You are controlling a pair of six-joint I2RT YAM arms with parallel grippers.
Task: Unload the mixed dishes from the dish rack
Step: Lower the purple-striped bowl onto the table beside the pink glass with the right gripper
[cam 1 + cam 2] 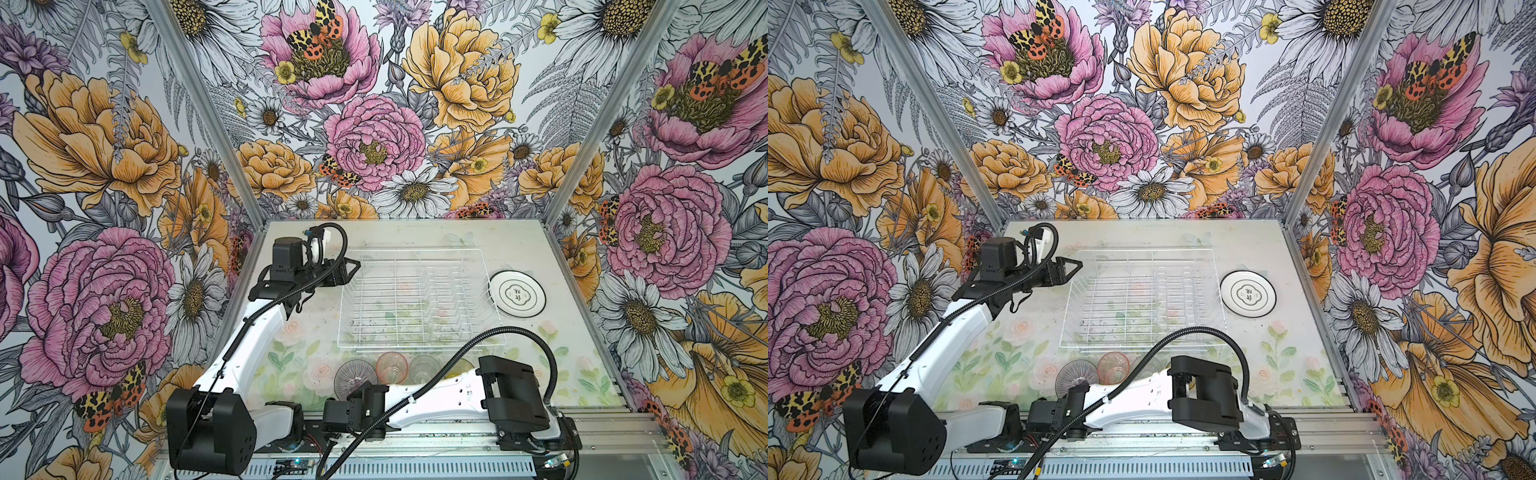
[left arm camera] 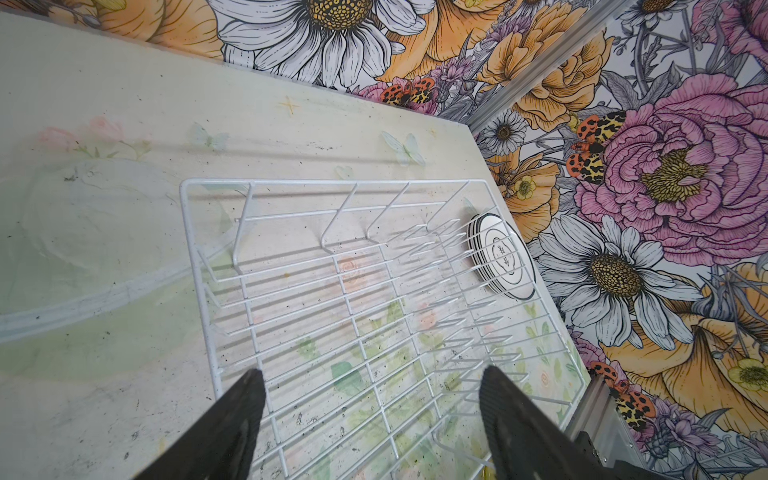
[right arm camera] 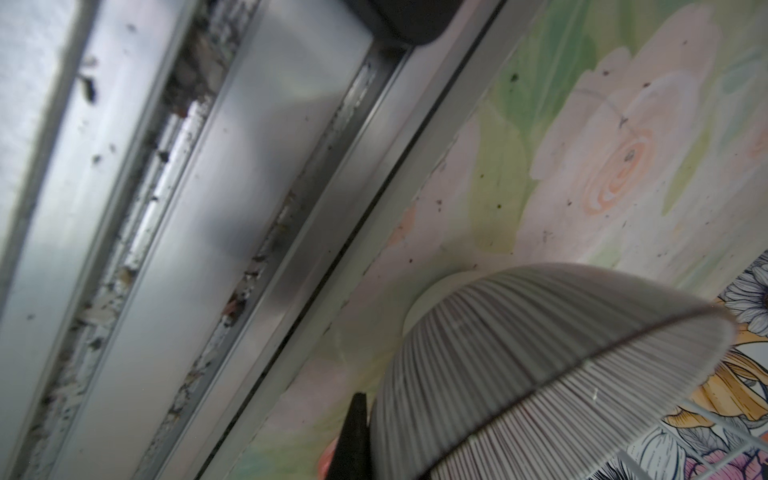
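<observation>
**Dishes out on the worktop, all round the rack**

Hard-to-see bits first. R claw: only one dark fingertip shows in its wrist view, the rest is cut off at the frame edge. In both top views it's tucked under the arm's own wrist. It's drawn together. It sits just beside the striped bowl, but touching or not, can't tell.

The bowl is cropped in that view too. From above, it stands on its foot on the near side of the dish rack, w/ the R wrist over its near rim. Along that same near side come the pink tumbler, then the clear tumbler, faint against the print. The amber tumbler barely peeks from behind the R arm in a top view.

The plates are stacked just beside the rack's right end. An exact count is hard to make out. The L wrist view shows several rims thru the rack wires.

L claw: fingers wide apart, over the rack's far-left corner, wires showing between them.

Now the surface. The worktop is pale, w/ a faded rose-and-leaf print, dark specks and scuffs. An aluminium rail runs along its near edge, w/ grit in the slots.

The room: floral wallpaper on three sides, w/ big peonies, daisies and moths, and aluminium posts in the corners beyond the rack.
</observation>
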